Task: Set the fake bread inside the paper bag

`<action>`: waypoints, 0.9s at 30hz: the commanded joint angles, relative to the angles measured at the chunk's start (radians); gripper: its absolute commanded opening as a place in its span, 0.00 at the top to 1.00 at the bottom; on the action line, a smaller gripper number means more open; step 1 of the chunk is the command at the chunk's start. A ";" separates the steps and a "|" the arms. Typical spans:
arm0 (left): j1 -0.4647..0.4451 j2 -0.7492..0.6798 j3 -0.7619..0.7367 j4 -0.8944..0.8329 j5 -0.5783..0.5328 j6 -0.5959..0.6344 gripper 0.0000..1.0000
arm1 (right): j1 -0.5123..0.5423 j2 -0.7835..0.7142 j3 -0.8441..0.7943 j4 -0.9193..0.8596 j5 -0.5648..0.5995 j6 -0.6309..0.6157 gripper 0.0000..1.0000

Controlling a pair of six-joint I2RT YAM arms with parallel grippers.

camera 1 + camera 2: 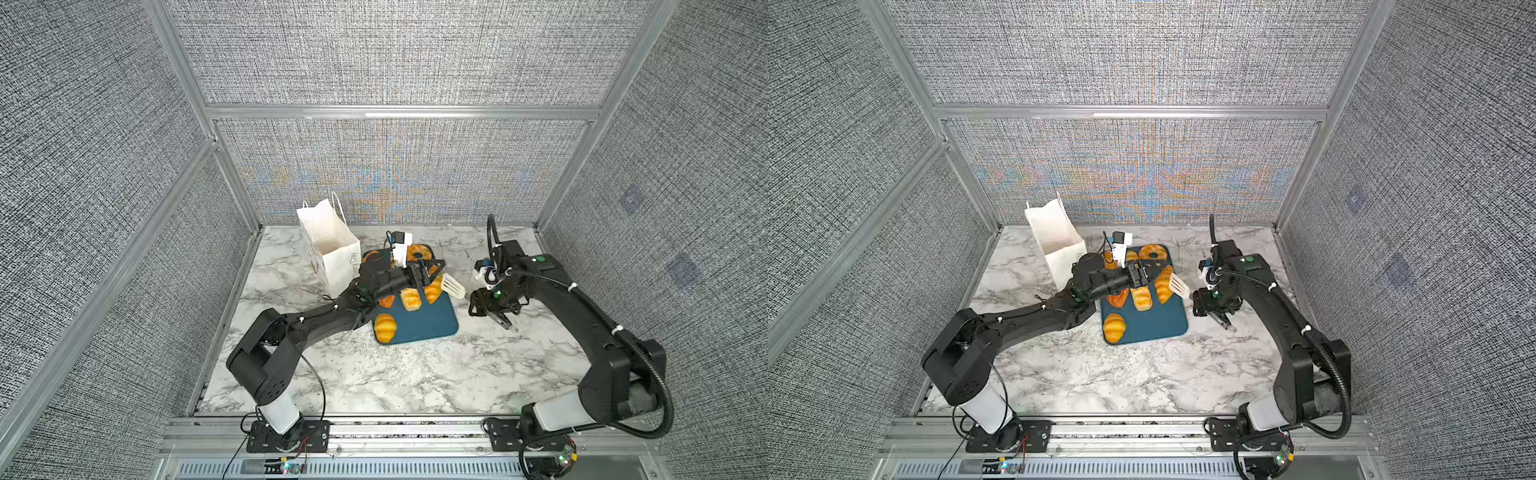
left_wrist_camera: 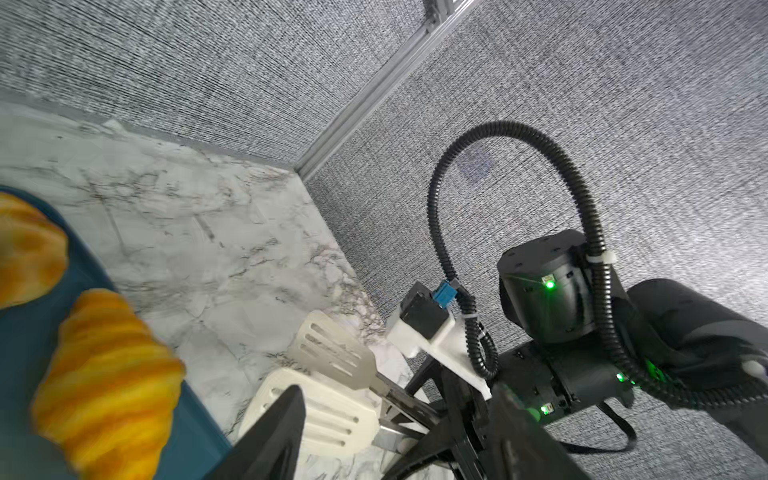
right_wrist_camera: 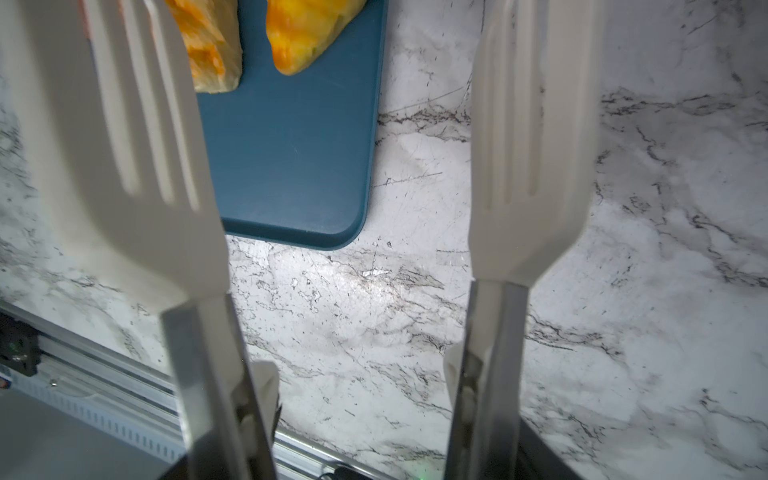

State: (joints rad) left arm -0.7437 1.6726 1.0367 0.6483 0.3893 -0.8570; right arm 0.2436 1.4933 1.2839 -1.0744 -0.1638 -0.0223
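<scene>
Marbled white tabletop (image 1: 374, 374), grey fabric walls (image 1: 395, 62).
Glossy golden-orange fake bread (image 1: 385, 327) lies on a flat dark-teal tray (image 1: 432, 324) beside the upright white paper bag (image 1: 332, 257); left gripper (image 1: 434, 274) hangs spread and empty above it, right gripper (image 1: 478, 305) clasps white slotted tongs (image 1: 453, 286).

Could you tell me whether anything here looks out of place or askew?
One croissant sits alone at the near left corner of the teal tray, within its edge; nothing looks spilled or damaged.

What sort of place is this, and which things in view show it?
Probably a robot test cell: grey textured panels in aluminium framing enclose a marble-patterned tabletop, and two black arms are mounted on a front rail.
</scene>
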 commanded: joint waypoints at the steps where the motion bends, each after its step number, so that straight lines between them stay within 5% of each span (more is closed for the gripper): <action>1: 0.000 -0.042 0.020 -0.219 -0.083 0.122 0.26 | 0.042 0.024 0.021 -0.061 0.077 -0.015 0.30; 11: -0.014 -0.214 0.044 -0.594 -0.355 0.258 0.14 | 0.236 0.057 0.050 -0.135 0.112 0.076 0.30; 27: -0.017 -0.640 -0.092 -0.974 -0.761 0.242 0.01 | 0.558 0.215 0.172 -0.176 0.029 0.305 0.30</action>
State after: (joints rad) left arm -0.7624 1.0794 0.9577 -0.2390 -0.2802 -0.6102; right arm 0.7780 1.6852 1.4364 -1.2259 -0.1158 0.2268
